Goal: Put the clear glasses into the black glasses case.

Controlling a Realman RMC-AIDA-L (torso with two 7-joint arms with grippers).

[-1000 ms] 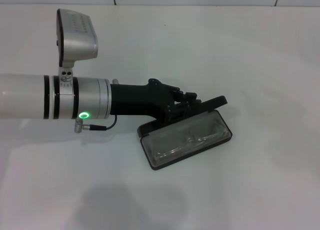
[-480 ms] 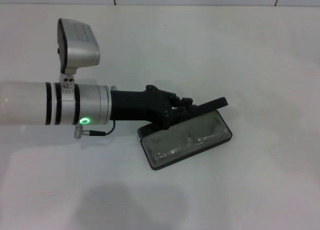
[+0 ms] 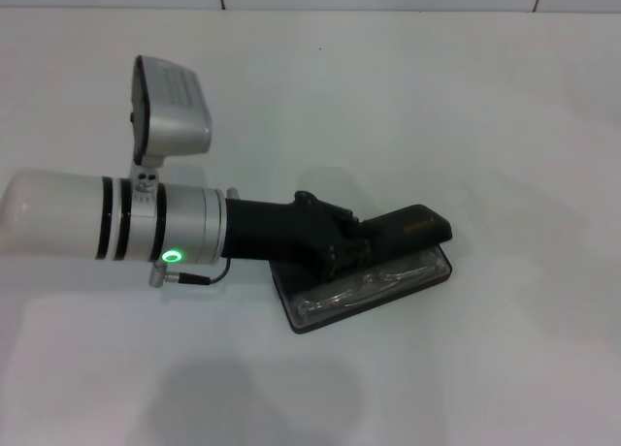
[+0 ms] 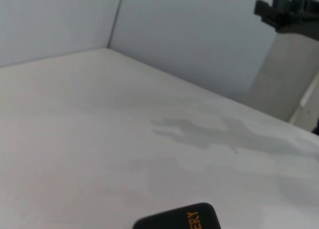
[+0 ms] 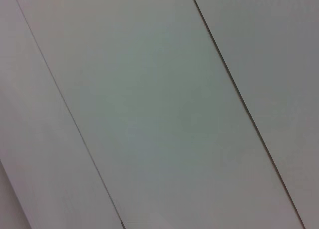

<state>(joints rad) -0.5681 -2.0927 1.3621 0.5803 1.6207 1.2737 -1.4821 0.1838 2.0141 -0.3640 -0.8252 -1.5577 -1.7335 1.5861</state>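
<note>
The black glasses case (image 3: pixel 288 297) lies on the white table in the head view, right of centre. The clear glasses (image 3: pixel 374 283) rest inside its tray. The lid (image 3: pixel 412 223) leans about half closed over them, leaving a wide gap. My left gripper (image 3: pixel 347 255) reaches in from the left and lies against the lid's near end, black against black. In the left wrist view only a corner of the lid (image 4: pixel 179 220) with orange lettering shows. My right gripper is out of the head view, and its wrist view shows only a panelled wall.
The white table (image 3: pixel 485 126) stretches all around the case, with a tiled wall at its far edge. In the left wrist view my dark right gripper hangs at the top right.
The left arm has moved right and down, and the case's lid has swung from nearly upright to about half closed over the glasses.
</note>
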